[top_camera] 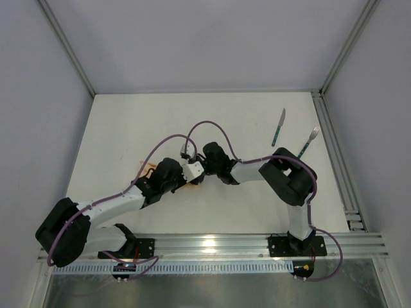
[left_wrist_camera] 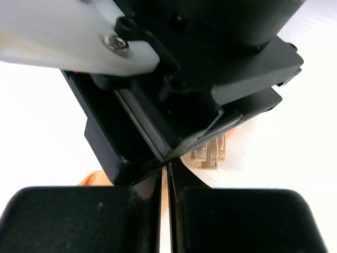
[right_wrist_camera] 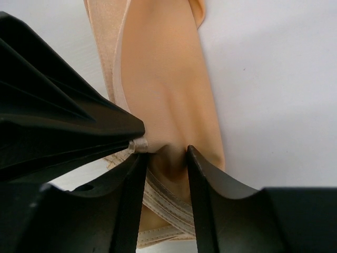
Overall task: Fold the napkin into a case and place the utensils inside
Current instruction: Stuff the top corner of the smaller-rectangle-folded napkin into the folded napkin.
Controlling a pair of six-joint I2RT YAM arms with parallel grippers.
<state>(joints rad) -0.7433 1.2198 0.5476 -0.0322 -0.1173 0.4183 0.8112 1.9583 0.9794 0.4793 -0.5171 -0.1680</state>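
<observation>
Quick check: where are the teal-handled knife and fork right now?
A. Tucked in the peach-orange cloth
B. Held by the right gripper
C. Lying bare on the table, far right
C: the teal-handled knife and fork lie on the white table, apart from the peach-orange napkin.

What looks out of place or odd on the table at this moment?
Nothing is spilled or damaged. The napkin is bunched into a narrow strip under both grippers, not a neat flat case. The knife and fork lie apart at the far right, outside the cloth.
</observation>
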